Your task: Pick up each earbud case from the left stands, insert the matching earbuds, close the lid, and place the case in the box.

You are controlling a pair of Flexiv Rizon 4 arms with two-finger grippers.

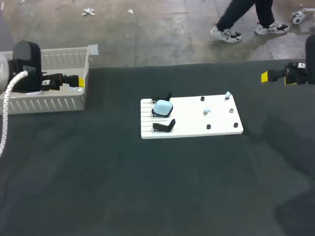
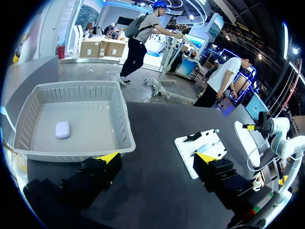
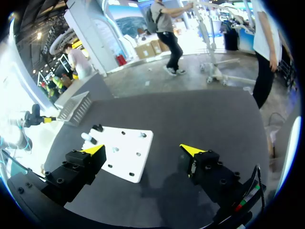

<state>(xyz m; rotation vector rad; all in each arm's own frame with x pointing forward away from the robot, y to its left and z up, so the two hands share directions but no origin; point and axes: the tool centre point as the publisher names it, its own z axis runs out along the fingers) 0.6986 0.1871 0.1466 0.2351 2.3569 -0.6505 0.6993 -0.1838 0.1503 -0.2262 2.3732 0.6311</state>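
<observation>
My left pincer (image 2: 159,164) hangs wide open and empty at the near wall of the grey box (image 2: 28,114). A pale earbud case (image 2: 63,130) lies on the box floor. My right pincer (image 3: 143,150) is spread wide too, holding nothing, over the dark bench (image 1: 147,196) at its right edge, well apart from the white board (image 1: 187,115). Of the board's black stands (image 1: 165,127), the middle one carries a light blue earbud case (image 1: 163,107). Small light blue earbuds (image 1: 227,94) sit among the pegs on the board's right half.
</observation>
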